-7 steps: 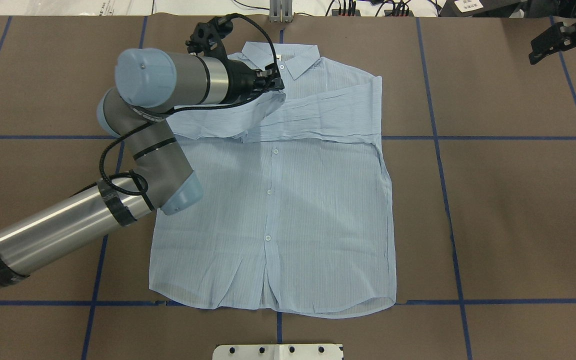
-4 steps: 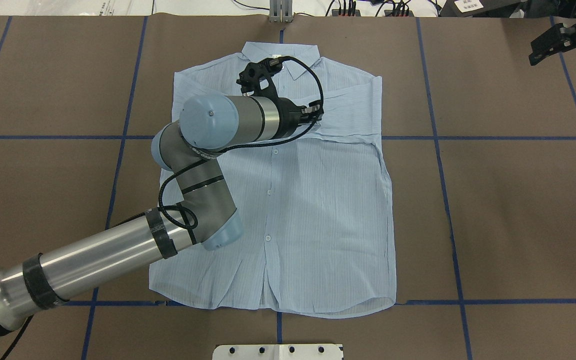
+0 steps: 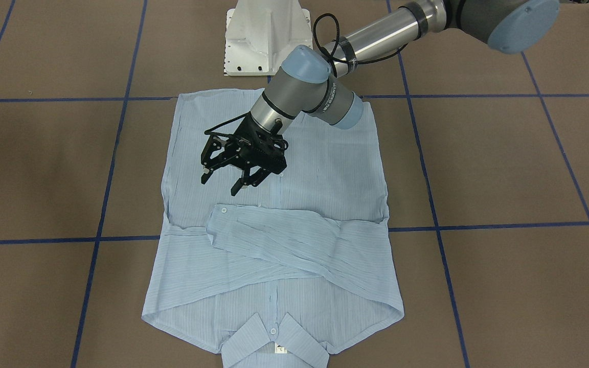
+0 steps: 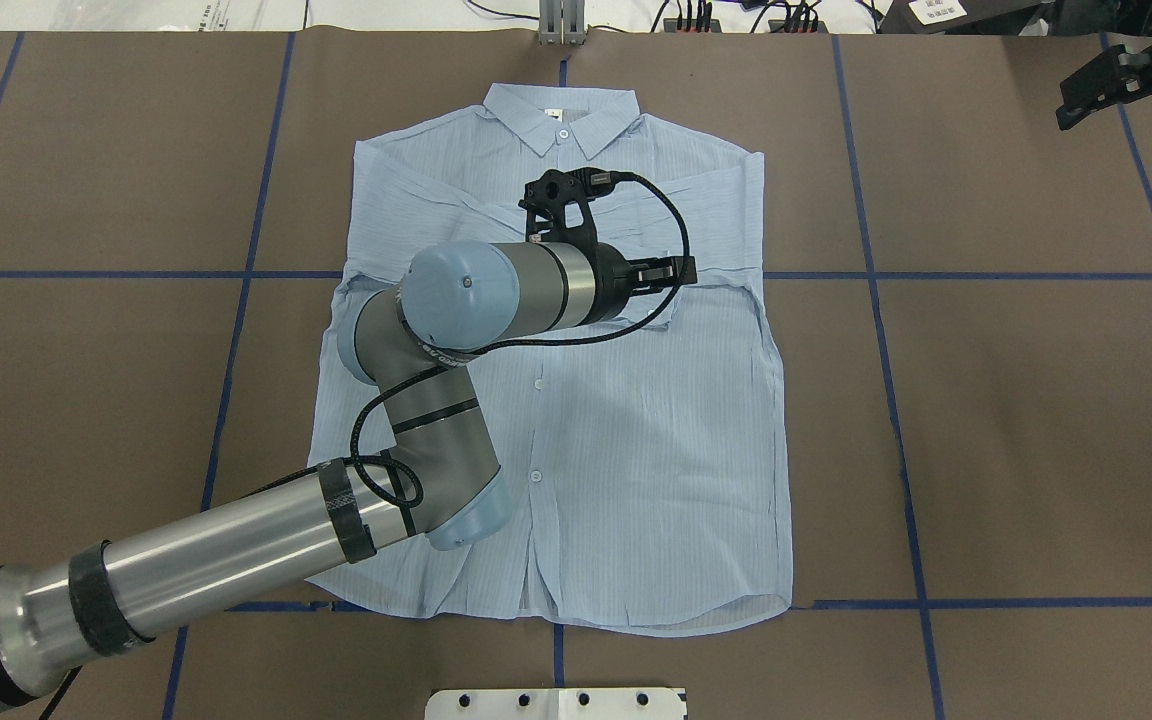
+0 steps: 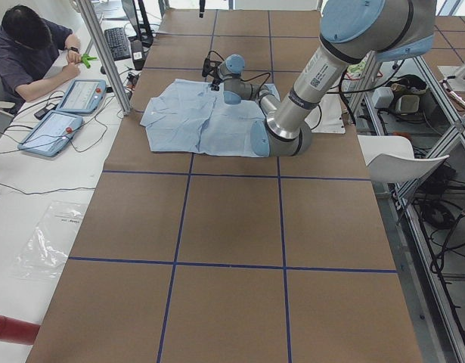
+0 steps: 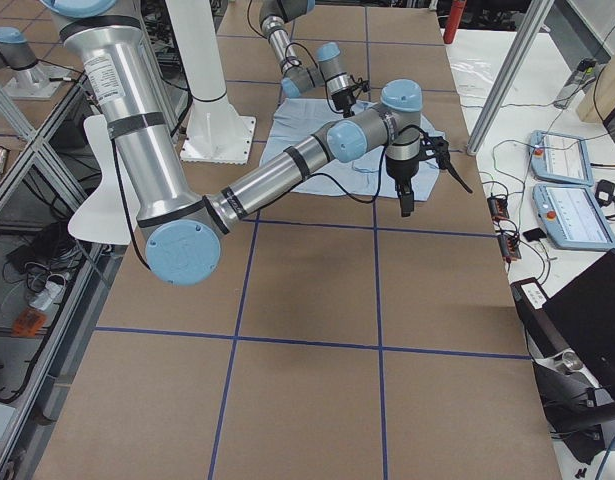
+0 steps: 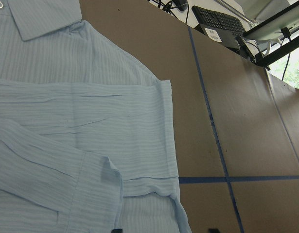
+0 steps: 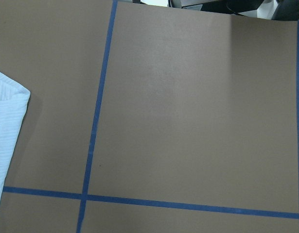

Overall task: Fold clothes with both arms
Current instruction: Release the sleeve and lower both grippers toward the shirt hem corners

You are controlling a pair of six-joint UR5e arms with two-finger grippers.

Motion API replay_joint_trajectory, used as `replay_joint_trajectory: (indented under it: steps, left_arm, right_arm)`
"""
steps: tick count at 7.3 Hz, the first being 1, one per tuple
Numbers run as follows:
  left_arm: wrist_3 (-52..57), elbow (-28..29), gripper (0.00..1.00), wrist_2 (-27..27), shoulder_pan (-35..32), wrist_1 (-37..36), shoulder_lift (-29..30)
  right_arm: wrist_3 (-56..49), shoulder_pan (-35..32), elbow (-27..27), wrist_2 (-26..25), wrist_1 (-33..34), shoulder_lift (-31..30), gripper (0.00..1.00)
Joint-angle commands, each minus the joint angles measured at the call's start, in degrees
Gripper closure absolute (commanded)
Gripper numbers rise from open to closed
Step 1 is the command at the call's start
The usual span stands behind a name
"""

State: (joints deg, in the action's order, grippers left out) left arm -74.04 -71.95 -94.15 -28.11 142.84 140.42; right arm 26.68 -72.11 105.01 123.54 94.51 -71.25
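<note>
Brown table (image 3: 504, 168) spreads wide beyond the shirt's (image 3: 325, 168) edges either side of the left pincer (image 3: 221, 185), which gapes wide, empty, folded sleeve (image 3: 284, 230) just ahead.

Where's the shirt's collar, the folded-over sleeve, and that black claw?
Collar (image 4: 511, 108): overhead view, on one flap.
Sleeve (image 3: 294, 235): front-facing view, about mid-length.
Left gripper (image 3: 219, 186): front-facing view, midway between its open fingertips.

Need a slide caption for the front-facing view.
Left end effector open over the shirt, both sleeves folded across its chest.
</note>
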Motion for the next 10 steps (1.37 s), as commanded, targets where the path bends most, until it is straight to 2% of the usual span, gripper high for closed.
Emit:
replay_joint_trajectory:
  steps: [1,2,3,4,5,6,8,9,10]
  left_arm:
    - [12.5,-12.9,0.0,-7.0,-1.0,-10.0,-6.2]
    - [13.6,-17.0,0.0,-8.3,-1.7,-9.4,-10.2]
    - [13.7,-21.4,0.0,-9.2,-2.1,-10.1,-14.2]
    - [13.7,-26.4,0.0,-9.1,-2.4,-10.4,-21.2]
    - [13.7,-31.3,0.0,-9.1,-2.7,-10.4,-28.4]
    - [13.6,-34.0,0.0,-8.9,-2.7,-10.4,-33.6]
    - [13.0,-42.2,0.0,-7.5,-1.3,-10.3,-47.2]
    - [11.7,-44.1,0.0,-2.8,2.3,-10.4,-51.7]
    - [7.9,-44.0,0.0,0.5,6.4,-10.8,-52.5]
  right_arm:
    - [0.8,2.2,2.6,0.0,0.0,-0.4,0.0]
    - [3.2,5.7,4.8,-0.1,0.0,-1.3,0.0]
    - [12.4,10.2,9.0,-0.7,-0.2,-3.2,0.0]
    - [21.3,14.9,13.0,-3.5,-3.3,-4.7,0.0]
    - [30.6,21.2,16.2,-8.0,-9.8,-9.1,0.0]
    - [39.7,27.0,17.2,-12.9,-17.4,-12.7,0.0]
    - [52.9,39.7,23.8,-23.3,-19.9,-19.4,0.0]
    - [56.6,46.7,24.8,-30.4,-19.9,-22.0,0.0]
    - [60.1,52.2,24.8,-36.3,-19.9,-23.0,0.0]
